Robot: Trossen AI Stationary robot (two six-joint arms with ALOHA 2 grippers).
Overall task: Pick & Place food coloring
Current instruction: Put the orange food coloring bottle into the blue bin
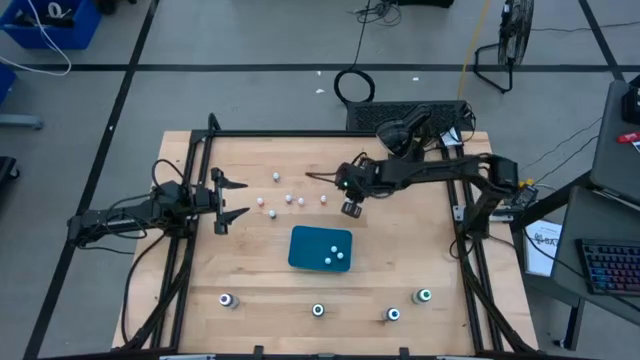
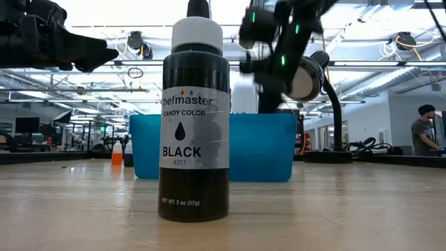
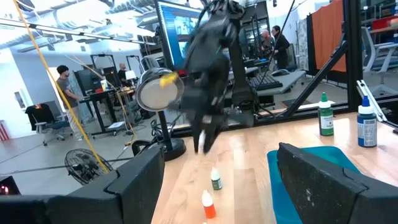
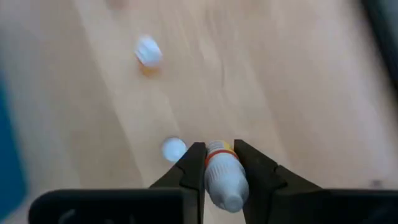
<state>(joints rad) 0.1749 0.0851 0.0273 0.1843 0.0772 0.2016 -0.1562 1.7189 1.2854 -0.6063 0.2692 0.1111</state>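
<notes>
Table (image 1: 400,250): wooden, carrying everything.
Tray (image 1: 305,248): teal, mid-table, three small bottles inside.
Left hand (image 1: 232,200): fingers spread, holding nothing, at the table's left.
Right hand (image 4: 219,163): pinching a food coloring bottle (image 4: 224,174) above the table.

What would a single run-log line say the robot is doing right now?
right end effector: shut on small bottle, above table | left end effector: open, waiting at left | teal tray: holds bottles

Small bottles (image 1: 287,200) scattered beyond tray (image 1: 305,248); three white-capped ones (image 1: 338,255) inside it. One pale bottle (image 4: 222,176) clamped between jaws. Four dark bottles (image 1: 318,310) upright before tray.
</notes>
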